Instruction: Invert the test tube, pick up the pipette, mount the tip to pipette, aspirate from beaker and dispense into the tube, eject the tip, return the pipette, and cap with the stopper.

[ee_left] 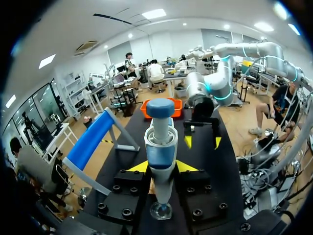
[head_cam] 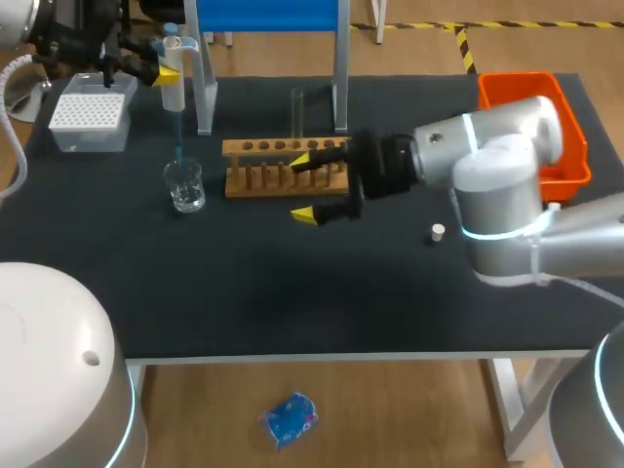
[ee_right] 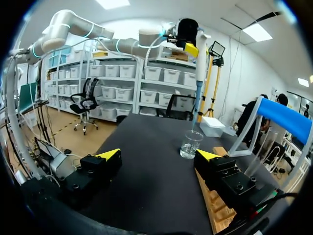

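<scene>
**One pipette upright over one beaker**

Nearest us on the worktop (head_cam: 292, 292) lies one white stopper (head_cam: 438, 232). Our right tool (head_cam: 303, 187) gapes, holding nothing, at the one wooden rack (head_cam: 263, 171). One test tube (head_cam: 296, 109) stands upright at the rack's far side. Our left tool (ee_left: 161, 167) grips the single pipette (head_cam: 173, 78), its long axis vertical and its tip pointing down at the mouth of the beaker (head_cam: 184, 185). Farther off sits one tip box (head_cam: 90, 115).

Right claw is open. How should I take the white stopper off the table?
Pinch the stopper across its sides, coming straight down with the right claw. It sits low and alone on the table, right of the rack, so a top approach likely suits best. Which end is up is unclear.
</scene>
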Robot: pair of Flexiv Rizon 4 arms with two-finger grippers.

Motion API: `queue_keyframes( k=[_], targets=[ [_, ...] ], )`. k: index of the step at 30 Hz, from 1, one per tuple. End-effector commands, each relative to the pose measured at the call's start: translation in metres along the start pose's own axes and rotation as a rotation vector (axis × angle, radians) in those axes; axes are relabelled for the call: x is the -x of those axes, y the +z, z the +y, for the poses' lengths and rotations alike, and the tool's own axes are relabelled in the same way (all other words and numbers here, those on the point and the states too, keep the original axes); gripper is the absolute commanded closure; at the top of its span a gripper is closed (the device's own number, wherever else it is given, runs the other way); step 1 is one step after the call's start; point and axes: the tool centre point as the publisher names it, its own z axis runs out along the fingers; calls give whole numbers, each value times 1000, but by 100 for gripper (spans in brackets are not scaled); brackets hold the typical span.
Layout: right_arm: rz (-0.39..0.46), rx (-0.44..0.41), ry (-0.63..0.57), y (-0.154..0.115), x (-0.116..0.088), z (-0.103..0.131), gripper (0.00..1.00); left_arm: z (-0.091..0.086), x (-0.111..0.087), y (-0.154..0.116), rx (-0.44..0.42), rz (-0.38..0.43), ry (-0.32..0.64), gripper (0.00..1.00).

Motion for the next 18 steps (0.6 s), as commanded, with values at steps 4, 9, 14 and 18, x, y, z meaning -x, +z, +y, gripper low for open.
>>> queue_keyframes(
  k=[4, 9, 14, 18],
  targets=[
    [17, -46, 17, 85, 35, -10, 0, 0, 0, -1, -1, 0, 1, 100],
    [-27, -80, 24, 109, 46, -12, 0, 0, 0, -1, -1, 0, 1, 100],
    [-37, -85, 38, 121, 46, -12, 0, 0, 0, -1, -1, 0, 1, 100],
    [-33, -89, 40, 126, 39, -17, 0, 0, 0, -1, -1, 0, 1, 100]
  ],
)
